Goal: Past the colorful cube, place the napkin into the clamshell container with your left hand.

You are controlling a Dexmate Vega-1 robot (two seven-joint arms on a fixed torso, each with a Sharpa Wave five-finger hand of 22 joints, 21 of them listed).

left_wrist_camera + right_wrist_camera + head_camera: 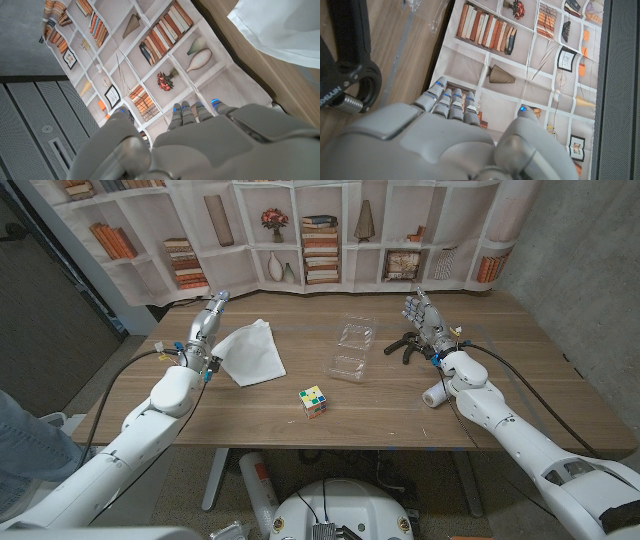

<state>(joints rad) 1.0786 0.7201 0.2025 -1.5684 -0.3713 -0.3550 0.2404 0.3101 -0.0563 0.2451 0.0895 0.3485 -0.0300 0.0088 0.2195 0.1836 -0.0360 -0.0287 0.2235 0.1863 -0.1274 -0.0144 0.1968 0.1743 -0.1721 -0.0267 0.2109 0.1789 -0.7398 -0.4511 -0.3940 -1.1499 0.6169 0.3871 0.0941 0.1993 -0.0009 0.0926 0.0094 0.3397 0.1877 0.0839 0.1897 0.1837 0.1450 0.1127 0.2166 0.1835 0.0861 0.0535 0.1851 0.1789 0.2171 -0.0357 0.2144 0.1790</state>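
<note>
The napkin [250, 352] lies on the desk [400, 415], well to the left of the colorful cube [313, 402] and a little farther from the robot than it, untouched by any grasp — so the task looks to be at its very start, with the reach for the napkin not yet made. The left robot hand [206, 325] stands just beside the napkin's left edge, fingers apart and straight, holding nothing. The clamshell container [352, 348] sits open beyond the cube and slightly to its right, near it but apart. Farther right of the cube, the right robot hand [421, 316] stands upright and empty, fingers extended, next to a black tool [403, 346] and a small white roll [435, 395]. The next move likely calls for the left robot hand to tip toward the napkin, pinch its thin fabric — a limp, hard-to-grip thing — and carry it past the cube to the container.
</note>
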